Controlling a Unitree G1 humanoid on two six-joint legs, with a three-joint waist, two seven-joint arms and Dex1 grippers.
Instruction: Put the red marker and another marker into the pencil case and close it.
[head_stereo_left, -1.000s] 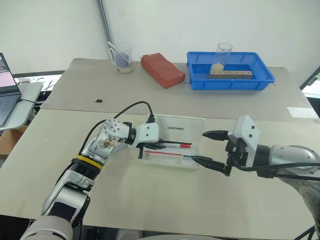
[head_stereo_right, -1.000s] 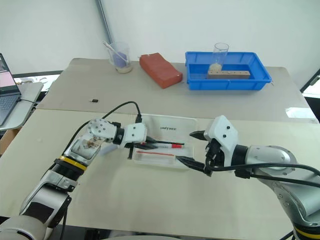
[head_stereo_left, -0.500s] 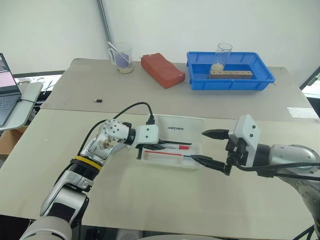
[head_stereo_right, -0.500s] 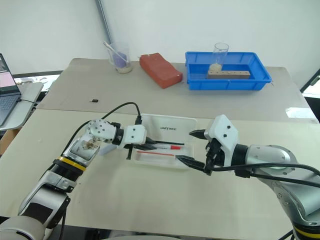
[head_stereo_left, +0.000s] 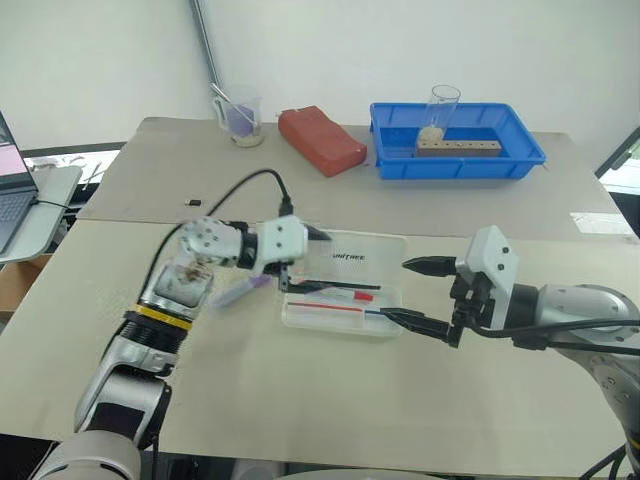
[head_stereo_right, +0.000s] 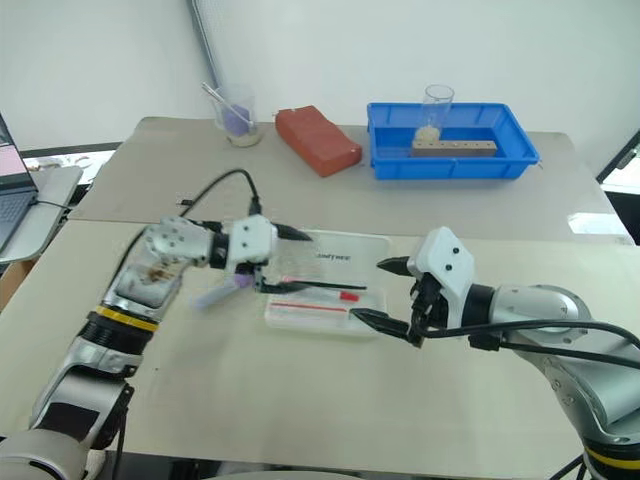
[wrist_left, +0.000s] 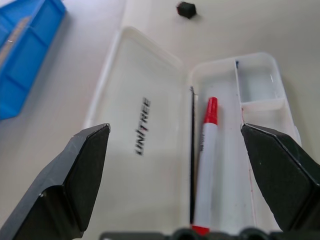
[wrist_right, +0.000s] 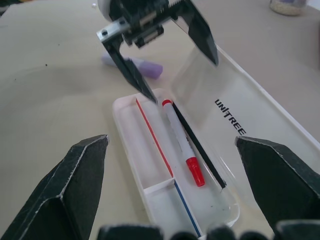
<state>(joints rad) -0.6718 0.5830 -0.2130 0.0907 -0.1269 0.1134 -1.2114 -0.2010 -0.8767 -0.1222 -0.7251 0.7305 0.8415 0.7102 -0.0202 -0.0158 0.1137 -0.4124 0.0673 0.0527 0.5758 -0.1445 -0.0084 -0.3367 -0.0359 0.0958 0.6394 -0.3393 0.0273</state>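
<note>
While a second ago the left gripper (head_stereo_left: 300, 262) sat low inside the pencil case (head_stereo_left: 345, 283) with its black fingers pinched on the red marker (head_stereo_left: 350, 295), it has now risen above the case's left end and its fingers stand spread wide, holding nothing. The red marker lies loose in the case's main compartment, beside a thin black pen (wrist_right: 197, 146) on the lid side and a thin red stripe along the divider on the near side. The lid lies flat on the far side of the case, its printed word facing up. With the arm lifted, the purple marker (head_stereo_left: 238, 291) shows on the table (head_stereo_left: 300, 400) just left of the case, outside it and apart from the gripper.

The right gripper (head_stereo_left: 418, 294) has kept its place at the right end of the case, its fingers wide apart with nothing between them; the nearer fingertip hangs over the case's right near corner.

From the left wrist, the red marker is seen lengthwise with its red cap pointing toward the small divided compartment at the case's right end, and the right gripper's black fingertip shows beyond the case. From the right wrist, the left gripper's spread fingers (wrist_right: 132, 75) hang above the case's left end, the purple marker lies behind them, and a thin blue stripe (wrist_right: 187, 207) shows along the divider by the small compartment.

Far on the table stand a blue tray (head_stereo_left: 458, 150), a red brick-shaped block (head_stereo_left: 322, 140) and a clear cup (head_stereo_left: 240, 115).
</note>
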